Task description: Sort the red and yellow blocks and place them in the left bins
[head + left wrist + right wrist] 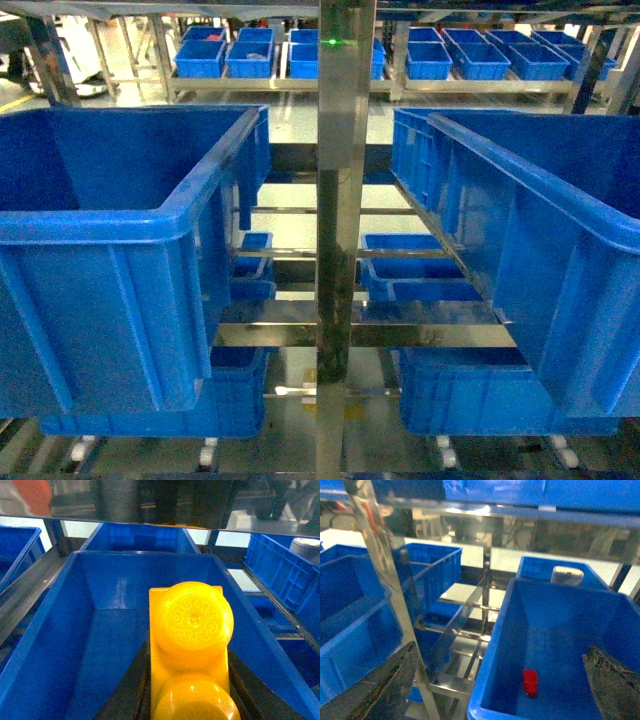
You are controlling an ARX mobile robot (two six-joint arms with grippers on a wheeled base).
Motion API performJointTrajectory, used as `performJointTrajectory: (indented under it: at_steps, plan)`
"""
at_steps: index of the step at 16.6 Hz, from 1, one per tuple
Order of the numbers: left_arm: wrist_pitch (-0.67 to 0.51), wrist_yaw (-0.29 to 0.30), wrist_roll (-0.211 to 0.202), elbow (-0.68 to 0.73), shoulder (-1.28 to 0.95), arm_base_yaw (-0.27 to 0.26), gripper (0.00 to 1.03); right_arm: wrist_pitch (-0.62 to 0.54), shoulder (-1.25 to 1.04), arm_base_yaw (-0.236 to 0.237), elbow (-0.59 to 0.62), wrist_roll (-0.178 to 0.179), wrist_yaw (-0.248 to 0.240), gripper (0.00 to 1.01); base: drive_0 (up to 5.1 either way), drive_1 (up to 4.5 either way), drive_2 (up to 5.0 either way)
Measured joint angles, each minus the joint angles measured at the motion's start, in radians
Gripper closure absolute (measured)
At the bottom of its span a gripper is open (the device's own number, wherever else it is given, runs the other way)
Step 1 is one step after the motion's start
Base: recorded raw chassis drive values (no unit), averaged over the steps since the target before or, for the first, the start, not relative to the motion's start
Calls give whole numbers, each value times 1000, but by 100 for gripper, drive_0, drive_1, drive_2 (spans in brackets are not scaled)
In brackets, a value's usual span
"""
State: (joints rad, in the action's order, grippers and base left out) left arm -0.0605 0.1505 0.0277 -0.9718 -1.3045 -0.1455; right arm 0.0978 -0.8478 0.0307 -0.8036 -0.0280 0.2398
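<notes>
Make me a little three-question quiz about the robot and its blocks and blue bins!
1. True or false: the left gripper holds a yellow block over a blue bin.
2. Which colour is the small block lying in the bin in the right wrist view? A) green B) red C) white
3. Fill in: in the head view, a shiny metal ____ stands between two big blue bins.

Key: 1 true; 2 B; 3 post. The right gripper is open, holding nothing.
</notes>
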Motion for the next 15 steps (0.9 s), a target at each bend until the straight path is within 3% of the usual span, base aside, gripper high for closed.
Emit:
performJointTrajectory:
  at_steps: [5, 7, 10, 15]
  plan:
    - [14, 5, -1, 0, 0, 0, 76, 40, 22, 2, -21, -26, 0, 3, 0, 0, 0]
    - [147, 8, -18, -42, -45, 1, 76, 38, 21, 2, -20, -27, 0, 3, 0, 0, 0]
    - [275, 26, -87, -105, -174, 16, 76, 37, 29, 2, -20, -27, 0, 3, 0, 0, 0]
    - [124, -100, -218, -208, -367, 87, 74, 37, 29, 2, -20, -29, 0, 3, 0, 0, 0]
